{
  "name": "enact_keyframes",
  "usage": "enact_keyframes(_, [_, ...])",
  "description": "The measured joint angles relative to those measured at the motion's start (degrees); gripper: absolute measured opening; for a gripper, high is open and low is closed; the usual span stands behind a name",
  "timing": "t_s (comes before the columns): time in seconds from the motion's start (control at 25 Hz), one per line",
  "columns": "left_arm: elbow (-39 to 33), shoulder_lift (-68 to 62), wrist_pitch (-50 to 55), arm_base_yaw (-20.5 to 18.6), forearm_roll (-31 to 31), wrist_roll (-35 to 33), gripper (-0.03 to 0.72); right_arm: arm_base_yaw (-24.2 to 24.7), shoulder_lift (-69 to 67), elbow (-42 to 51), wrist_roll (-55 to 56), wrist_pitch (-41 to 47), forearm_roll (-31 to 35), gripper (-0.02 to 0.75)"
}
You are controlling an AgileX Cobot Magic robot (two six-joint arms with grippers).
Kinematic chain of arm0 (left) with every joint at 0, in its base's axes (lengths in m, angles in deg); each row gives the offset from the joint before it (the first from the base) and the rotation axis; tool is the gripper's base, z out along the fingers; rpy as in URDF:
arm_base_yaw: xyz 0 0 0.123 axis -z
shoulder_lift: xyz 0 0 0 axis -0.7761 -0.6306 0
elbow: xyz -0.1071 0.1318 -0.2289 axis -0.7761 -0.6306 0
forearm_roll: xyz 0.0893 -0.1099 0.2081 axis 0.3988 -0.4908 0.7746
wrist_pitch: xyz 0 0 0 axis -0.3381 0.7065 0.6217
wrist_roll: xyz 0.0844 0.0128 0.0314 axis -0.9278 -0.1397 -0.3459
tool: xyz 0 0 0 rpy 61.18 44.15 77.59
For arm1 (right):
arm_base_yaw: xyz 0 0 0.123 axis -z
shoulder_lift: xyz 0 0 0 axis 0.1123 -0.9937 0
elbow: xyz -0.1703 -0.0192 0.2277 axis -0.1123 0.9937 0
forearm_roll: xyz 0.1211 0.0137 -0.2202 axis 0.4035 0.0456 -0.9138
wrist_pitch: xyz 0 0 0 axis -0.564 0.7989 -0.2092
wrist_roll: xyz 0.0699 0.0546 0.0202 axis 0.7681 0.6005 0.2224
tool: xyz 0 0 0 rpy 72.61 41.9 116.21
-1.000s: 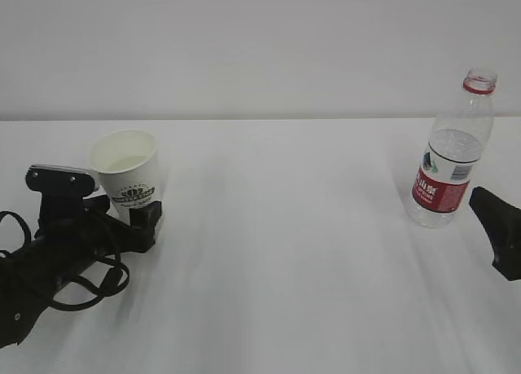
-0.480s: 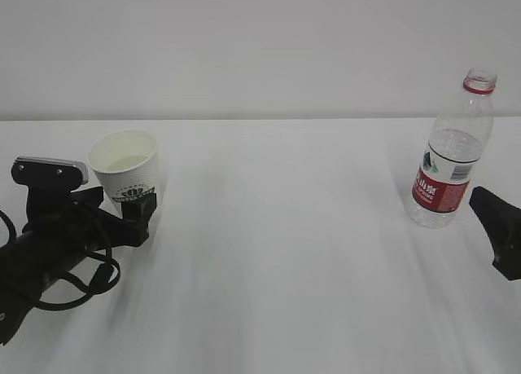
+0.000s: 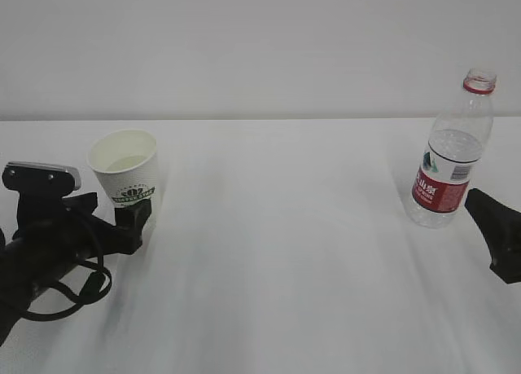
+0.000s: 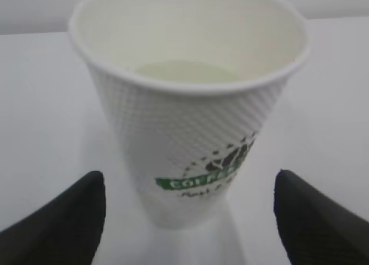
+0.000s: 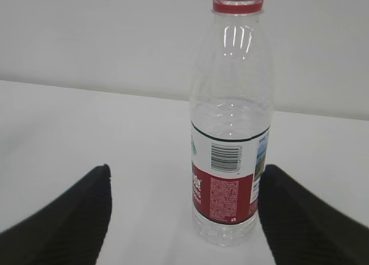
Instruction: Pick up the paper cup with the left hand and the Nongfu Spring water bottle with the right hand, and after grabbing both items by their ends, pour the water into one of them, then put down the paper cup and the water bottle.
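Note:
The white paper cup with its green logo stands upright on the left of the table, with pale clear water low inside it. My left gripper is open just in front of the cup's base, its fingers apart from the wall. The Nongfu Spring water bottle stands uncapped at the right, showing its red label and red neck ring. My right gripper is open just short of the bottle, which stands nearer the right finger. Only one dark fingertip of the right gripper shows in the exterior view.
The table is white and meets a plain white wall behind. The left arm's cables loop over the table's front left corner.
My left arm has shifted slightly to the left, still close to the cup, which stays standing. The right gripper and the bottle have hardly moved.

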Motion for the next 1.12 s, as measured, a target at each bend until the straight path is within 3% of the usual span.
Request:
enact_keyframes(0.48, [-6.55, 4.8, 0.0, 0.0, 0.0, 0.0, 0.636, 0.0, 0.0, 0.0, 3.01, 0.0, -0.1, 0.593])
enact_keyframes(0.72, [-7.25, 6.68, 0.0, 0.0, 0.79, 0.0, 0.591, 0.0, 0.0, -0.45, 3.14, 0.0, -1.36, 0.593])
enact_keyframes(1.12, [-7.34, 10.5, -0.09, 0.0, 1.75, 0.0, 0.58, 0.0, 1.94, -0.7, 3.14, -0.04, -1.57, 0.593])
